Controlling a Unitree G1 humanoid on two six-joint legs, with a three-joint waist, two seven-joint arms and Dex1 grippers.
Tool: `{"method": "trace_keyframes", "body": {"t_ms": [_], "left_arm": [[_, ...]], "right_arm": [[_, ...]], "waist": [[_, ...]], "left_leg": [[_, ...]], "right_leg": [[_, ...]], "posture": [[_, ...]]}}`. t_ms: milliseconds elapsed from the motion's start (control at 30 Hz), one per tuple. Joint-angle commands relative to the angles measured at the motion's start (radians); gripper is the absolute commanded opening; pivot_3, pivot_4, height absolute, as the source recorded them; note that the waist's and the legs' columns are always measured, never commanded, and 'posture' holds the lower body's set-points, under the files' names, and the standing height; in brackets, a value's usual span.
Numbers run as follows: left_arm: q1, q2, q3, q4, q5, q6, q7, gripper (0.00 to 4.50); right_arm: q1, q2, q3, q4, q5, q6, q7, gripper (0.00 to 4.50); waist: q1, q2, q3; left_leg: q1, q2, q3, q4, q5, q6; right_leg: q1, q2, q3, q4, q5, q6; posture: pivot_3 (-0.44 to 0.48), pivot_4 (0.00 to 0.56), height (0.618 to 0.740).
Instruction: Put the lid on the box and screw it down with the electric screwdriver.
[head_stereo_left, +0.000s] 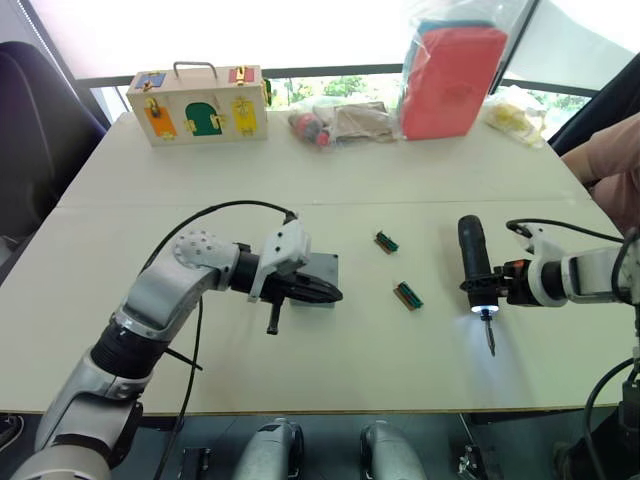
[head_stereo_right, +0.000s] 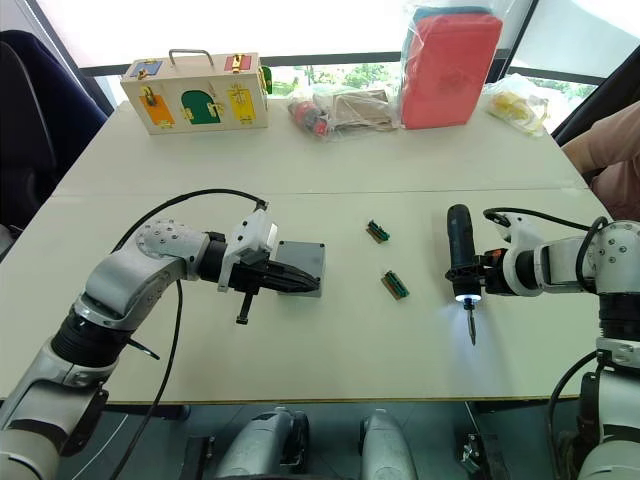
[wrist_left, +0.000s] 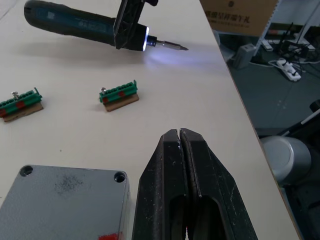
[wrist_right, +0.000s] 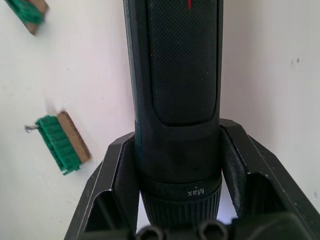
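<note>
From the head views, the box (head_stereo_right: 298, 266) is seen lying near the middle of the desk (head_stereo_right: 330, 160), the lid (wrist_left: 65, 192) on top, with the left gripper (head_stereo_right: 300, 284) over its near edge. The electric screwdriver (head_stereo_left: 474, 262) is held toward the desk's right edge, bit pointing at the near edge.

In the left wrist view, the left gripper's fingers (wrist_left: 175, 180) are seen pressed together, and two green-and-brown blocks (wrist_left: 119, 95) are shown beyond the lid.

In the right wrist view, the right gripper (wrist_right: 177, 165) is seen clamped around the screwdriver's barrel.

Robot lab, white table (head_stereo_left: 300, 180), window, wooden latch-board case (head_stereo_left: 198, 103)
</note>
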Motion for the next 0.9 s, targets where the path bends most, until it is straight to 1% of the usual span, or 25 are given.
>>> {"method": "trace_keyframes", "body": {"t_ms": [33, 67, 100, 167, 267, 300, 333, 400, 433, 500, 533, 600, 700, 767, 833, 900], "left_arm": [[0.016, 0.008, 0.021, -0.029, -0.004, -0.012, 0.011, 0.0], [0.019, 0.011, 0.024, -0.032, -0.007, -0.01, 0.011, 0.0], [0.022, 0.015, 0.029, -0.032, -0.01, -0.008, 0.011, 0.0], [0.025, 0.023, 0.04, -0.023, -0.014, -0.007, 0.013, 0.0], [0.013, 0.017, 0.065, 0.021, 0.007, -0.029, 0.049, 0.0], [0.001, 0.01, 0.076, 0.048, 0.022, -0.041, 0.072, 0.0], [-0.01, 0.005, 0.087, 0.07, 0.034, -0.049, 0.092, 0.0], [-0.031, -0.004, 0.128, 0.108, 0.037, -0.048, 0.141, 0.0], [-0.04, -0.007, 0.158, 0.123, 0.029, -0.037, 0.168, 0.0], [-0.043, -0.008, 0.211, 0.135, 0.017, -0.01, 0.219, 0.0], [-0.033, -0.005, 0.233, 0.133, 0.014, 0.004, 0.246, 0.0], [0.003, 0.004, 0.253, 0.112, 0.017, 0.03, 0.283, 0.0], [0.072, 0.03, 0.235, 0.063, 0.045, 0.057, 0.314, 0.0], [0.108, 0.038, 0.217, 0.041, 0.057, 0.07, 0.329, 0.0], [0.132, 0.037, 0.202, 0.036, 0.063, 0.08, 0.335, 0.0], [0.15, 0.05, 0.165, 0.045, 0.11, 0.067, 0.35, 0.0]], "right_arm": [[-0.018, -0.032, -0.007, -0.022, -0.029, 0.006, 0.031, 1.83], [-0.02, -0.033, -0.004, -0.021, -0.035, 0.006, 0.036, 1.83], [-0.022, -0.033, -0.002, -0.02, -0.044, 0.006, 0.041, 2.63], [-0.026, -0.031, 0.001, -0.02, -0.061, 0.006, 0.05, 3.22], [-0.034, -0.025, -0.009, -0.028, -0.094, 0.006, 0.061, 4.28], [-0.042, -0.026, -0.008, -0.039, -0.113, -0.006, 0.068, 4.44], [-0.049, -0.033, 0.002, -0.054, -0.134, -0.033, 0.081, 4.44], [-0.084, -0.036, 0.009, -0.089, -0.18, -0.16, 0.126, 4.44], [-0.109, -0.021, -0.007, -0.116, -0.182, -0.228, 0.163, 4.44], [-0.132, 0.012, -0.035, -0.207, -0.158, -0.328, 0.25, 4.44], [-0.121, 0.023, -0.031, -0.289, -0.149, -0.393, 0.31, 4.44], [-0.065, 0.028, 0.032, -0.463, -0.196, -0.539, 0.4, 4.44], [0.024, 0.061, 0.154, -0.64, -0.278, -0.669, 0.448, 4.44], [0.081, 0.091, 0.216, -0.703, -0.306, -0.714, 0.472, 4.44], [0.128, 0.131, 0.27, -0.727, -0.324, -0.728, 0.478, 4.44], [0.165, 0.142, 0.326, -0.74, -0.354, -0.736, 0.498, 4.44]], "waist": [[0.0, 0.0, 0.0], [0.0, 0.0, 0.0], [0.0, 0.0, 0.0], [0.0, 0.0, 0.0], [0.001, 0.0, 0.0], [0.001, 0.0, 0.0], [0.001, 0.0, 0.0], [0.001, 0.0, 0.0], [0.0, 0.0, 0.0], [-0.003, 0.0, 0.0], [-0.005, 0.0, 0.001], [-0.004, 0.0, 0.001], [-0.002, -0.001, 0.0], [-0.001, -0.002, 0.0], [0.005, -0.004, 0.001], [0.017, -0.004, 0.001]], "left_leg": [[0.0, 0.0, 0.0, 0.0, 0.0, 0.0], [0.0, 0.0, 0.0, 0.0, 0.0, 0.0], [0.0, 0.0, 0.0, 0.0, 0.0, 0.0], [0.0, 0.0, 0.0, 0.0, 0.0, 0.0], [0.0, 0.0, -0.001, 0.002, 0.0, 0.0], [0.0, 0.0, -0.001, 0.003, 0.0, 0.001], [0.0, 0.0, -0.001, 0.003, 0.0, 0.001], [0.0, 0.0, -0.001, 0.005, -0.001, 0.001], [0.0, 0.0, -0.001, 0.006, -0.001, 0.002], [0.0, 0.0, -0.001, 0.006, -0.002, 0.002], [0.0, 0.0, -0.001, 0.006, -0.002, 0.002], [0.0, 0.002, -0.001, 0.006, -0.002, 0.003], [0.0, 0.002, -0.002, 0.006, -0.002, 0.002], [0.0, 0.001, -0.002, 0.007, -0.002, 0.002], [0.0, 0.0, -0.002, 0.009, -0.002, 0.002], [0.0, -0.001, -0.003, 0.01, -0.002, 0.002]], "right_leg": [[0.0, 0.0, 0.0, 0.0, 0.0, 0.0], [0.0, 0.0, 0.0, 0.0, 0.0, 0.0], [0.0, 0.0, 0.0, 0.0, 0.0, 0.0], [0.0, 0.0, 0.0, 0.0, 0.0, 0.0], [0.001, 0.001, -0.001, 0.0, 0.0, 0.0], [0.001, 0.001, -0.001, 0.0, 0.0, 0.0], [0.002, 0.001, -0.001, 0.0, 0.0, 0.0], [0.002, 0.001, -0.001, 0.001, 0.0, 0.0], [0.002, 0.002, -0.001, 0.002, 0.0, 0.001], [0.001, 0.002, -0.001, 0.002, 0.001, 0.002], [0.001, 0.003, -0.001, 0.002, 0.001, 0.003], [0.001, 0.004, -0.001, 0.002, 0.0, 0.004], [0.002, 0.005, -0.001, 0.002, -0.001, 0.005], [0.003, 0.004, 0.0, 0.002, -0.001, 0.005], [0.004, 0.002, 0.0, 0.003, 0.0, 0.005], [0.003, -0.002, 0.0, 0.003, 0.001, 0.006]], "posture": [[0.0, 0.15, 0.74], [0.0, 0.15, 0.74], [0.0, 0.15, 0.74], [0.0, 0.15, 0.74], [0.0, 0.15, 0.74], [0.0, 0.15, 0.74], [0.0, 0.15, 0.74], [0.0, 0.15, 0.74], [0.0, 0.15, 0.74], [0.0, 0.15, 0.74], [0.0, 0.15, 0.74], [0.0, 0.15, 0.74], [0.0, 0.15, 0.74], [0.0, 0.15, 0.74], [0.0, 0.15, 0.74], [0.0, 0.15, 0.74]]}}
